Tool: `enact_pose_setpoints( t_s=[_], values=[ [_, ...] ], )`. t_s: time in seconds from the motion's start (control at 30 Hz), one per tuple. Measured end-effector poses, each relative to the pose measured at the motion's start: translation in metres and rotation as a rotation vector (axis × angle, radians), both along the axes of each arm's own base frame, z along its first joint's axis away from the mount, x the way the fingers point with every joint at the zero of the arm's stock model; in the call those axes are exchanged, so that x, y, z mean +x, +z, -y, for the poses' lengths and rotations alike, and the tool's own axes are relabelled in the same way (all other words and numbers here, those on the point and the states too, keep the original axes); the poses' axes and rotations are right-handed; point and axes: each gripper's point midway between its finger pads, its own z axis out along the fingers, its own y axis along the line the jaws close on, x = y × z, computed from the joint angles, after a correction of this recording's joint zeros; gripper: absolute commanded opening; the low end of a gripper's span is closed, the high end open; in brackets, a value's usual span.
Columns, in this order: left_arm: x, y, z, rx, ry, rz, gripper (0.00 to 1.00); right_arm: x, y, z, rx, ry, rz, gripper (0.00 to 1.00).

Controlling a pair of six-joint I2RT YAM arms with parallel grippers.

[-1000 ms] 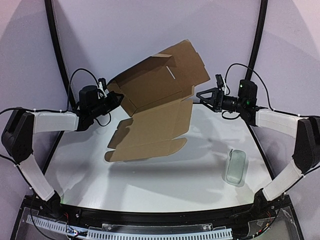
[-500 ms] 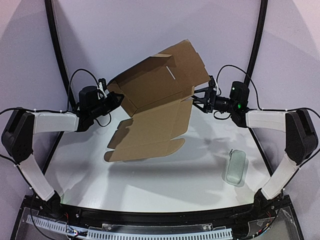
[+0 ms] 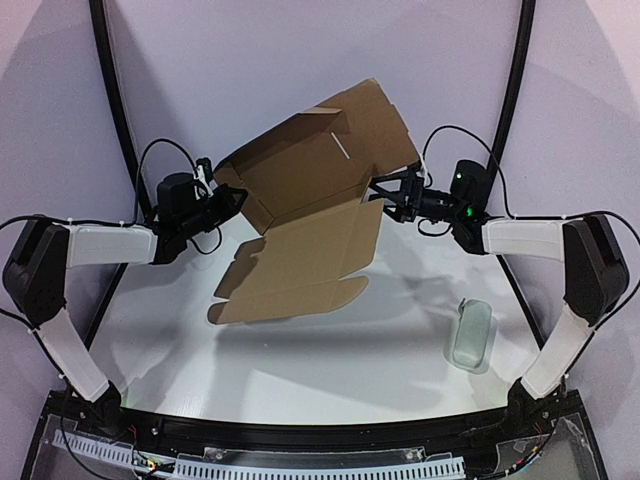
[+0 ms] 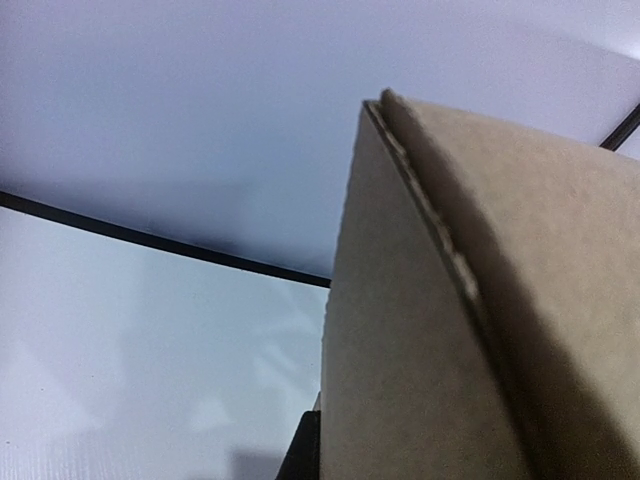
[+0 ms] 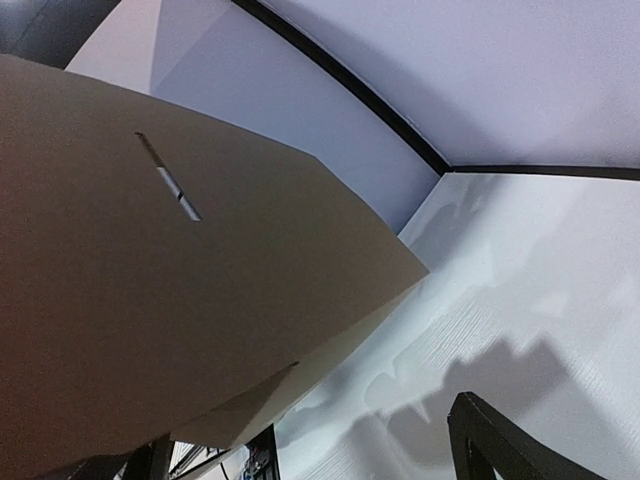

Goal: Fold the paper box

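The paper box (image 3: 310,190) is up in the air over the far half of the white table (image 3: 330,360), not yet a box at all: a big brown die-cut cardboard sheet, partly bent. Its upper panel tilts back toward the pale backdrop, with a short slit (image 3: 343,147) near its top edge. A longer flap hangs down from the panel toward the table, with its scalloped lower edge to the left. No part of the sheet appears to rest on the table, and its shadow falls on the surface beneath.

The left gripper (image 3: 232,197) comes in from the left with its jaws pressed together on the sheet's left edge, pinching the cardboard there. From the left wrist the sheet fills the right side of the view, its corrugated edge running up the middle, with only a sliver of a dark finger (image 4: 305,450) showing at the bottom.

The right gripper (image 3: 387,197) is at the opposite side, at the right edge where the upper panel meets the hanging flap. Its jaws are spread wide. From the right wrist the cardboard fills the left of the view and one dark fingertip (image 5: 500,440) sits low on the right, apart from the sheet. Whether the other finger touches the cardboard I cannot tell.

Well off to the right, near the right arm's base, a small pale grey-green case (image 3: 472,335) lies flat on the table.
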Motion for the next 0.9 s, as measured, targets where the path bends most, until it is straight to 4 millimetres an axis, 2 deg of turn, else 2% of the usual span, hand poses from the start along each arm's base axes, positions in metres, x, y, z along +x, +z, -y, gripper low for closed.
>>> enact_pose_setpoints(
  t_s=[0.27,0.57,0.9],
  values=[
    [-0.003,-0.005,0.0,-0.017,-0.009,-0.011,0.01,0.012,-0.02,-0.009,-0.045,-0.051,-0.039,0.98],
    [0.0,-0.007,-0.007,-0.019,0.005,-0.015,0.01,0.02,-0.021,-0.02,-0.081,-0.101,-0.008,0.98],
    [-0.003,-0.027,-0.013,0.006,0.022,-0.056,0.01,0.035,-0.048,-0.015,-0.228,-0.247,-0.017,0.98]
  ],
)
